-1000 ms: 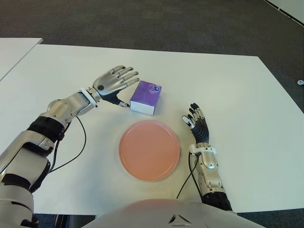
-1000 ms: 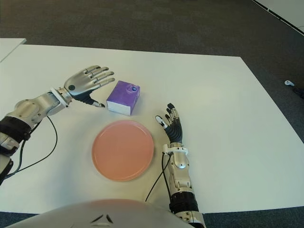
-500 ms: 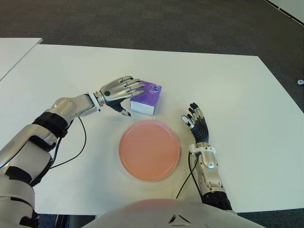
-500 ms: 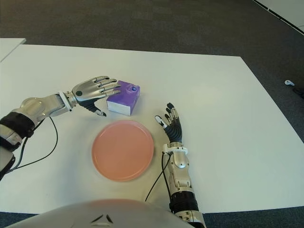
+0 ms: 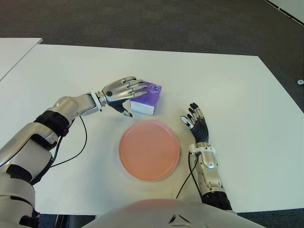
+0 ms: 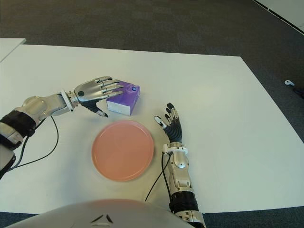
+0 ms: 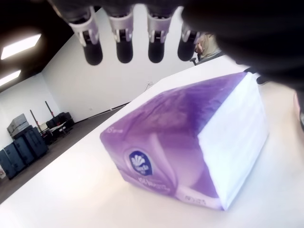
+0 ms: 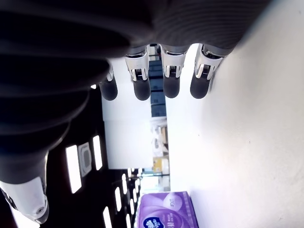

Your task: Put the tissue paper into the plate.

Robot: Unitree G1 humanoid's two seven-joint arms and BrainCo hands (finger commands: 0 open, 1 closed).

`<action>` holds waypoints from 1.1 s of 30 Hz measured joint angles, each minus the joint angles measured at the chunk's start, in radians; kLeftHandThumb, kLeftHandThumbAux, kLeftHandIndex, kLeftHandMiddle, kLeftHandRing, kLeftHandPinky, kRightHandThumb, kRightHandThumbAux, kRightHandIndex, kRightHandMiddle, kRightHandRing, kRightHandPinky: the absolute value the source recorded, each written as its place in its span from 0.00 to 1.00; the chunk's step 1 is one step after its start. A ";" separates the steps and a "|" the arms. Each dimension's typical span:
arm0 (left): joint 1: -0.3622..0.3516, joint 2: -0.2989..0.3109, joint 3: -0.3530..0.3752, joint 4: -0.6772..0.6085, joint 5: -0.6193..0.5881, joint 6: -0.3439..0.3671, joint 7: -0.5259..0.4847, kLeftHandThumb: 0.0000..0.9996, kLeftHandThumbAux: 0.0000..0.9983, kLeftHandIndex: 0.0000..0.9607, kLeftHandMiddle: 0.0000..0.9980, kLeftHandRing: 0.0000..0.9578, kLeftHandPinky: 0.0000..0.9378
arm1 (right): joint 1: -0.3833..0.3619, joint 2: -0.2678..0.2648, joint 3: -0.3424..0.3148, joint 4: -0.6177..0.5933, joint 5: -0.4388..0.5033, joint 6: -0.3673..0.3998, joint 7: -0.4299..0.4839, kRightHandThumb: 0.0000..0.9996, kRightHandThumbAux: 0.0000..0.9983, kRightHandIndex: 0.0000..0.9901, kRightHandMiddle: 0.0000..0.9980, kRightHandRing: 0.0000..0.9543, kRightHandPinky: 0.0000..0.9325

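Note:
A purple and white tissue pack (image 5: 152,96) lies on the white table (image 5: 228,80), just behind the round salmon plate (image 5: 149,149). My left hand (image 5: 133,98) reaches in from the left; it is open, with its fingers (image 7: 124,47) stretched over the pack's (image 7: 190,137) top and a gap showing under them. Its thumb points down beside the pack's near-left edge. The plate holds nothing. My right hand (image 5: 194,122) is open, fingers straight, showing just right of the plate; the pack (image 8: 166,211) appears far off in its wrist view.
Dark carpet lies beyond the table's far edge. A second white table's corner (image 5: 16,50) shows at the far left. A black cable (image 5: 80,142) runs from my left forearm across the table, left of the plate.
My left hand has moved right from beside the pack until its fingers reach over the pack's top, and has tilted palm down. The pack, plate and right hand have stayed still.

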 measured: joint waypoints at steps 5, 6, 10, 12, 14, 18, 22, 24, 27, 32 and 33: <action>0.000 -0.007 -0.001 0.002 -0.002 0.000 0.002 0.00 0.31 0.00 0.00 0.00 0.00 | 0.000 0.000 0.001 0.000 0.000 0.000 0.004 0.00 0.65 0.00 0.00 0.00 0.00; 0.000 -0.009 -0.001 0.003 -0.002 0.000 0.003 0.00 0.31 0.00 0.00 0.00 0.00 | 0.000 0.000 0.001 0.000 0.001 0.000 0.005 0.00 0.65 0.00 0.00 0.00 0.00; 0.000 -0.018 0.000 0.003 -0.011 0.000 0.006 0.00 0.31 0.00 0.00 0.00 0.00 | 0.000 0.001 0.001 0.001 0.002 0.000 0.010 0.01 0.65 0.00 0.00 0.00 0.00; 0.000 -0.025 0.002 0.003 -0.015 0.002 0.006 0.00 0.30 0.00 0.00 0.00 0.00 | 0.000 0.001 0.002 0.001 0.002 0.000 0.013 0.01 0.65 0.00 0.00 0.00 0.00; 0.000 -0.032 0.003 0.003 -0.020 0.006 0.006 0.00 0.30 0.00 0.00 0.00 0.00 | 0.000 0.001 0.003 0.001 0.001 0.000 0.014 0.01 0.64 0.00 0.00 0.00 0.00; -0.001 -0.044 0.005 0.002 -0.023 0.011 0.018 0.00 0.30 0.00 0.00 0.00 0.00 | 0.000 0.002 0.005 0.001 0.001 0.000 0.014 0.01 0.64 0.00 0.00 0.00 0.00; -0.004 -0.051 0.009 0.003 -0.024 0.011 0.036 0.00 0.30 0.00 0.00 0.00 0.00 | 0.000 0.003 0.007 0.001 0.001 0.000 0.014 0.01 0.63 0.00 0.00 0.00 0.00; -0.006 -0.054 0.011 0.004 -0.024 0.011 0.046 0.00 0.31 0.00 0.00 0.00 0.00 | 0.000 0.003 0.007 0.001 0.001 0.000 0.014 0.01 0.63 0.00 0.00 0.00 0.00; -0.010 -0.059 0.016 0.010 -0.025 0.014 0.062 0.00 0.31 0.00 0.00 0.00 0.00 | 0.000 0.003 0.007 0.001 0.002 0.000 0.014 0.01 0.63 0.00 0.00 0.00 0.00; -0.021 -0.075 0.020 0.027 -0.026 0.024 0.072 0.00 0.32 0.00 0.00 0.00 0.00 | 0.001 0.003 0.007 0.001 0.001 0.000 0.014 0.01 0.63 0.00 0.00 0.00 0.00; -0.024 -0.081 0.020 0.036 -0.026 0.028 0.074 0.00 0.32 0.00 0.00 0.00 0.00 | 0.001 0.003 0.007 0.001 0.001 0.000 0.014 0.01 0.63 0.00 0.00 0.00 0.00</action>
